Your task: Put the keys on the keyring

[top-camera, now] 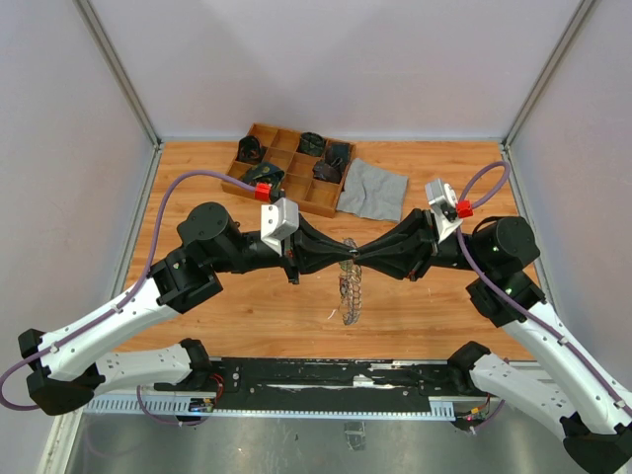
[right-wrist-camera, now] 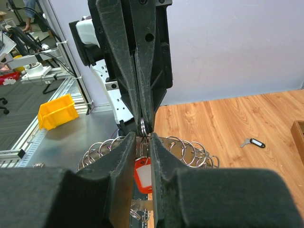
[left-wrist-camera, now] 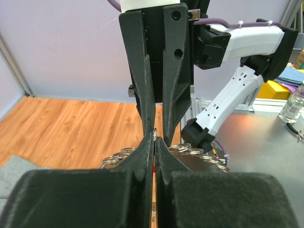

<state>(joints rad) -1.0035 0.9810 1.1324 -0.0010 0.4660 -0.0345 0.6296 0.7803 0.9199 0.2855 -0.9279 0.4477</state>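
We are seeing the keyring (top-camera: 349, 291) hanging just below both hands, which are meeting tip to tip above the bench (top-camera: 247, 306). The left hand (left-wrist-camera: 154, 141) is fully closed, pinching one ring. The right hand (right-wrist-camera: 142, 138) is closing on a metal ring (right-wrist-camera: 142, 173), its fingers slightly parted. A tray (top-camera: 281, 141) and a cloth (top-camera: 373, 190) are lying behind.

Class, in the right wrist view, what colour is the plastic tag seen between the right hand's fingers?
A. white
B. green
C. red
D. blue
C: the tag between the right hand's fingers is red, and it shows just below the metal ring pinched in the left hand.
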